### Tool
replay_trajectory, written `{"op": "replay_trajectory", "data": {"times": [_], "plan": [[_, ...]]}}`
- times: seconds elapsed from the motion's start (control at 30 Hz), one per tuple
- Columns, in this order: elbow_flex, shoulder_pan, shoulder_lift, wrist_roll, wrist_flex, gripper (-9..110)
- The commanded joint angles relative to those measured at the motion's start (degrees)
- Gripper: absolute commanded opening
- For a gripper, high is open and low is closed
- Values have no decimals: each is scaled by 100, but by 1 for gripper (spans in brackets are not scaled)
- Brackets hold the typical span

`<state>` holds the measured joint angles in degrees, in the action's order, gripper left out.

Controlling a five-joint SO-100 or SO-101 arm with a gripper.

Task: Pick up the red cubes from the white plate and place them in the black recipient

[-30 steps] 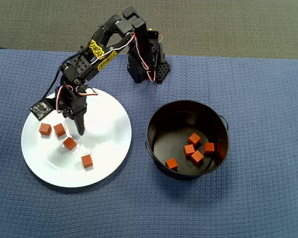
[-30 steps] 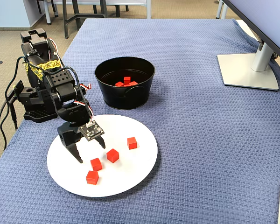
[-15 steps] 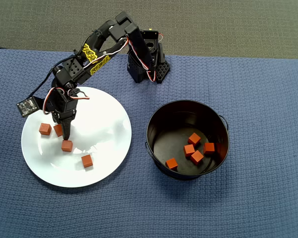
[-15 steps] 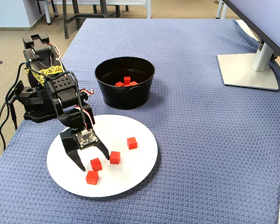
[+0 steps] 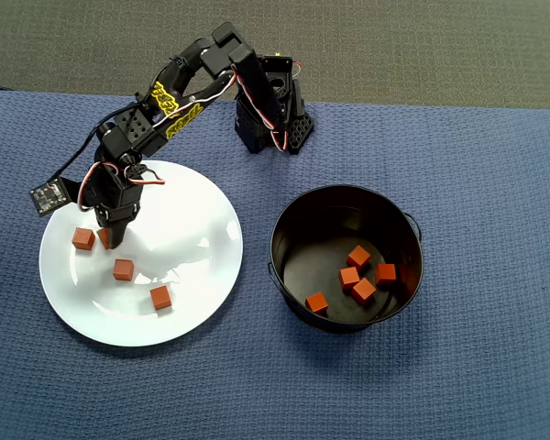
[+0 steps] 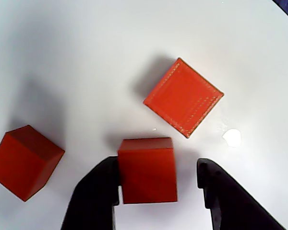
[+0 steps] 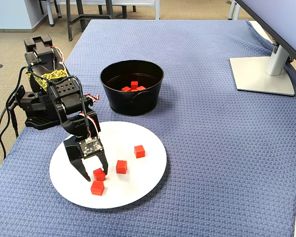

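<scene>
The white plate [image 5: 192,229] lies left of the black recipient [image 5: 284,220] in the overhead view. Several red cubes sit on the plate. In the wrist view one red cube [image 6: 147,170] stands between the jaws of my gripper [image 6: 156,175]. The left finger [image 6: 93,196] touches it and the right finger [image 6: 225,201] stands a little off, so the gripper is open. Two more cubes [image 6: 183,97] [image 6: 24,161] lie close by. The fixed view shows my gripper [image 7: 92,174] down on the plate [image 7: 138,177] astride that cube [image 7: 99,174]. Several cubes [image 5: 358,256] lie in the recipient [image 7: 132,94].
The arm's base [image 5: 270,119] stands behind the plate, at the far edge of the blue cloth [image 5: 495,183]. A monitor foot [image 7: 261,74] sits at the far right in the fixed view. Blue cloth spreads in front of the plate and the pot.
My gripper has swung left across the plate in the overhead view, nudging the middle cube slightly, and now straddles the cube next to the leftmost one.
</scene>
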<state>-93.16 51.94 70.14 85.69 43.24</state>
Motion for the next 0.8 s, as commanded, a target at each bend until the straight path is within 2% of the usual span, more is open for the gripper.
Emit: {"op": "replay_trajectory", "data": {"times": [0.0,0.17,0.33,0.57,0.77], "plan": [[352,-114,88,-114,9,1],[352,-158,149,-360,-53,0],[343,-264,853,-1266,255,0],[-334,-580,3384,-3507,1072,0],[-255,-1784,4772,-5467,2206,0]]}}
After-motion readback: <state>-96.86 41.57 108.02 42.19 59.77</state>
